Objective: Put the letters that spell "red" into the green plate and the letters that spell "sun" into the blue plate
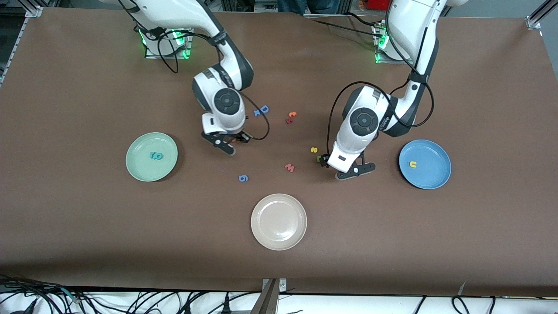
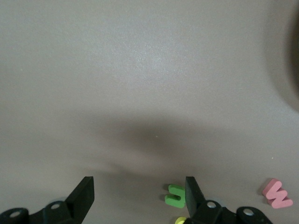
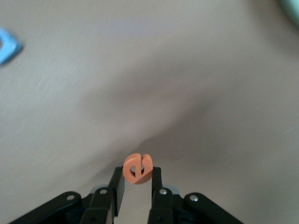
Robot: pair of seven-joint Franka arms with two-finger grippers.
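Your right gripper [image 3: 135, 184]: jaws pinched on the small orange foam "e" [image 3: 137, 168], centre-left in the front view. Your left gripper [image 2: 140, 193]: jaws wide, empty; the dark green foam arch letter [image 2: 175, 196] lies just outside one finger [image 2: 194, 193], beside the yellow foam "s" [image 1: 314, 150].
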